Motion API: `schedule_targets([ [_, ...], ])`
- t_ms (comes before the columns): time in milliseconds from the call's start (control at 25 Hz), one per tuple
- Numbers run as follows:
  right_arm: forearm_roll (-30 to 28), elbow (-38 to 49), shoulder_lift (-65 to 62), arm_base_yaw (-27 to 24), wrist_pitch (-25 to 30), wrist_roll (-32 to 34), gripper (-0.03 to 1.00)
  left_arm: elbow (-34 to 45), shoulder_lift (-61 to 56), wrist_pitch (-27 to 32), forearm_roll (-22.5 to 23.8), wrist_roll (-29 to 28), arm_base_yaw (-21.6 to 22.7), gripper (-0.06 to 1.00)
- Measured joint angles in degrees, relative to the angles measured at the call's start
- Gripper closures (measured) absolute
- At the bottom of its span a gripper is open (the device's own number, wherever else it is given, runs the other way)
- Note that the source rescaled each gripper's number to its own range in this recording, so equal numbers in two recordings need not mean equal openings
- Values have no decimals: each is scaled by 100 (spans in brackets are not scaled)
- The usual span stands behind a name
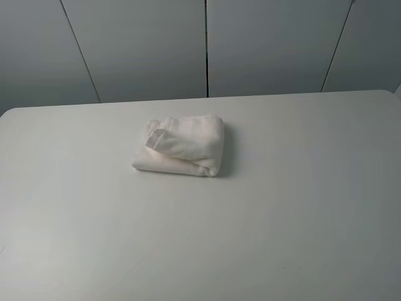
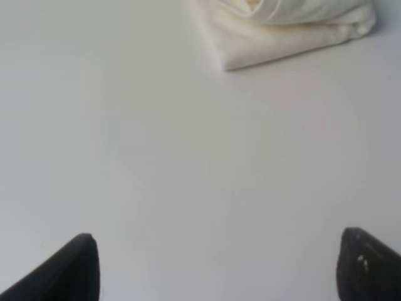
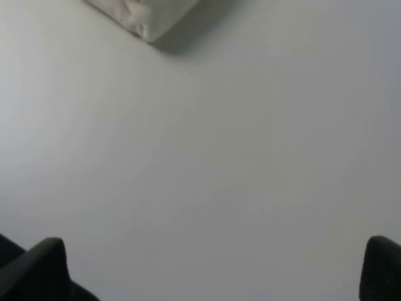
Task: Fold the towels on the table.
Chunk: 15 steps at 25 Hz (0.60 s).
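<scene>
We see the towel [image 1: 182,147] folded into a compact bundle on the table [image 1: 301,213], toward its far edge, well apart from both arms. Its long axis runs roughly parallel to that far edge. No readable label shows. Left gripper [image 2: 219,266] and right gripper [image 3: 213,269] both spread wide, empty.

My left gripper [image 2: 219,266] hangs over the bare white table [image 2: 188,163], fingers [image 2: 69,269] spread wide with nothing between them. At one o'clock, well apart from my fingertips, lies the folded white towel [image 2: 294,31], layers stacked, cut off by the frame.
</scene>
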Motion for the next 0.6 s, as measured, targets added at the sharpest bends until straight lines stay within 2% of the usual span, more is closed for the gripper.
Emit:
schedule_targets([
  [400,293,167,-1329,0,59,-297,-3,327,-1504,151,0,0,0,-4],
  [600,293,172,-1759,0,59,-391,-3,603,-1741,156,0,-120,0,-4],
])
